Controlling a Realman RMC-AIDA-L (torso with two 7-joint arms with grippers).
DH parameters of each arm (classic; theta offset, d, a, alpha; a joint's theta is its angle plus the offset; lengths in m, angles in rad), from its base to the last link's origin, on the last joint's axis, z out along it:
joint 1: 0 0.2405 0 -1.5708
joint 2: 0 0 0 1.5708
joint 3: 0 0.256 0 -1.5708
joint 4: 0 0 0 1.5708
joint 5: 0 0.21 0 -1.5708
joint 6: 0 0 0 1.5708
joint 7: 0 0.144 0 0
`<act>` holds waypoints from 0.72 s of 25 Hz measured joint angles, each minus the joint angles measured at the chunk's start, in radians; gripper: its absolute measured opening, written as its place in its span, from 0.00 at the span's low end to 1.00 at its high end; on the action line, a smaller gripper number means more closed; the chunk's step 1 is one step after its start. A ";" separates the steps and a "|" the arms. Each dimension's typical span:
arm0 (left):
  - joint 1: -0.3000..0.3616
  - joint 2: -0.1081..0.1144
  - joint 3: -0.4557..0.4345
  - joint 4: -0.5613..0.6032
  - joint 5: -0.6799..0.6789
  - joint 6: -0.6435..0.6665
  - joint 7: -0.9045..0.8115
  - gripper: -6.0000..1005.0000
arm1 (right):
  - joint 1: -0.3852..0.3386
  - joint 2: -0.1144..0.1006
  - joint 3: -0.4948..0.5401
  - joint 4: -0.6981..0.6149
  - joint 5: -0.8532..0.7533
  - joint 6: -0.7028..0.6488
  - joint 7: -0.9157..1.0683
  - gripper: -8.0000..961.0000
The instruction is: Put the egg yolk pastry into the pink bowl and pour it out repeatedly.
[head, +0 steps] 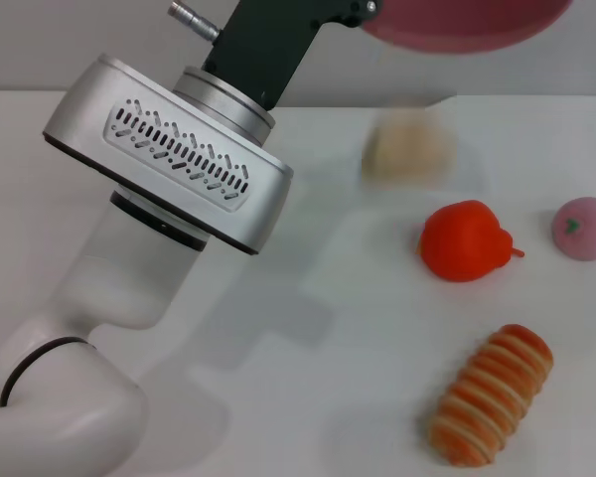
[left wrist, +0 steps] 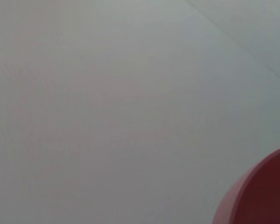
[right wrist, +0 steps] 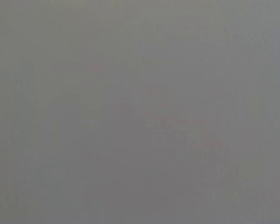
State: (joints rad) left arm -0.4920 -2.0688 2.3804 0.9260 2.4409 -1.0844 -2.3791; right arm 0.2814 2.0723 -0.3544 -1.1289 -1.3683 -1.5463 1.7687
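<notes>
One arm is in view from the head camera: the left arm [head: 169,189] rises from the lower left and reaches up toward the top edge. Its gripper lies beyond the top of that view, its jaws closed on the pink bowl. The pink bowl [head: 462,25] is raised at the top edge, above the table [head: 338,328]; part of its rim also shows in the left wrist view [left wrist: 261,196]. The egg yolk pastry [head: 407,149] appears as a blurred pale lump below the bowl, outside it. Nearby on the table lie a red fruit [head: 465,241], a pink fruit [head: 584,228] and a striped bread roll [head: 492,393]. Right gripper: not visible in any view
</notes>
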 joint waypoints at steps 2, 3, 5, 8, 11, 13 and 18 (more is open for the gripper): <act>-0.002 0.000 0.000 0.000 0.000 0.002 -0.002 0.04 | 0.002 0.000 0.000 0.000 0.000 0.000 0.000 0.48; -0.003 0.000 0.000 -0.001 0.000 0.004 -0.004 0.04 | 0.003 0.000 0.000 0.000 0.000 0.000 0.000 0.48; -0.007 0.000 0.001 -0.002 -0.001 0.020 -0.008 0.04 | 0.004 0.000 0.000 0.000 0.000 0.000 0.000 0.48; -0.019 -0.001 -0.013 0.004 -0.006 0.099 -0.036 0.04 | 0.005 0.000 -0.007 0.000 -0.003 -0.002 0.009 0.48; -0.044 0.001 -0.072 0.034 -0.008 0.278 -0.103 0.04 | 0.006 -0.004 -0.026 -0.007 -0.003 -0.036 0.025 0.48; -0.070 0.002 -0.122 0.054 -0.008 0.416 -0.139 0.04 | 0.008 -0.006 -0.038 -0.033 -0.003 -0.082 0.033 0.48; -0.156 0.000 -0.267 0.086 -0.008 0.824 -0.197 0.04 | 0.018 -0.006 -0.093 -0.194 -0.002 -0.224 0.111 0.48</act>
State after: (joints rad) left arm -0.6476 -2.0691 2.1135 1.0123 2.4332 -0.2603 -2.5766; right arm 0.2991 2.0663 -0.4475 -1.3232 -1.3699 -1.7702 1.8802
